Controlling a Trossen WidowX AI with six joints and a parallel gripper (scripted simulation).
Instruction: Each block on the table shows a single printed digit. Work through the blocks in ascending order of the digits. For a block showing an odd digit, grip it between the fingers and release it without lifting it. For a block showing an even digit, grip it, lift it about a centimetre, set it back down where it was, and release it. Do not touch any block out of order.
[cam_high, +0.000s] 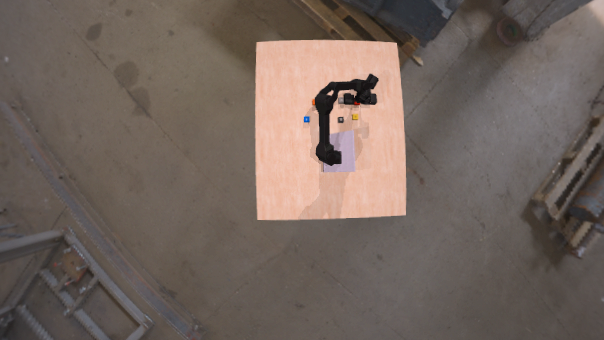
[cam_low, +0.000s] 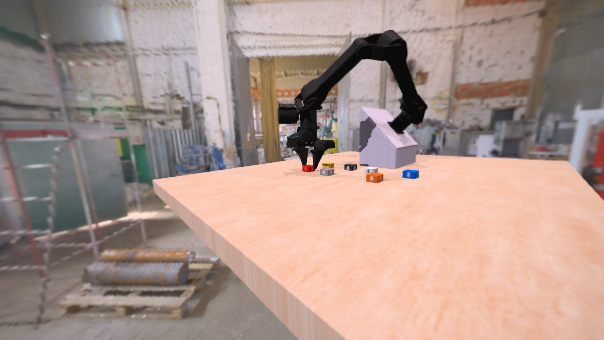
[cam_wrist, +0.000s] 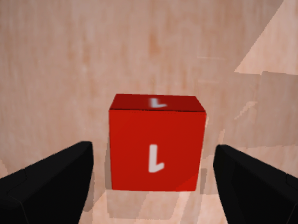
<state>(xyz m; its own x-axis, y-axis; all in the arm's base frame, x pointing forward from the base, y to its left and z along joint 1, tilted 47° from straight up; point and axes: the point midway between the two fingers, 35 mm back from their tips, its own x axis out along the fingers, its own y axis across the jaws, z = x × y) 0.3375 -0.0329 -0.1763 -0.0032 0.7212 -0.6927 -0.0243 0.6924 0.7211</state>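
Observation:
The red block (cam_high: 356, 103) (cam_low: 307, 168) (cam_wrist: 125, 150), printed 1, sits on the table between the fingers. My gripper (cam_low: 310, 166) (cam_wrist: 154, 155) is partly open, with a gap on each side of the block. A grey block (cam_high: 341, 100) (cam_low: 327, 172), a yellow block (cam_high: 355, 117) (cam_low: 328, 165) and a black block (cam_high: 341, 120) (cam_low: 350, 167) are nearby. An orange block (cam_high: 314, 102) (cam_low: 374, 177), a white block (cam_low: 370, 170) and a blue block (cam_high: 306, 119) (cam_low: 410, 174) stand further off. The blue one seems to show 2; the other digits are too small to read. The arm hides the white block from above.
A lilac block-like stand (cam_high: 346, 150) (cam_low: 382, 155) with a sloped top is on the table (cam_high: 285, 190) (cam_low: 425, 240), by the arm's base. The grey block is close beside the gripper, and the yellow one is near it too.

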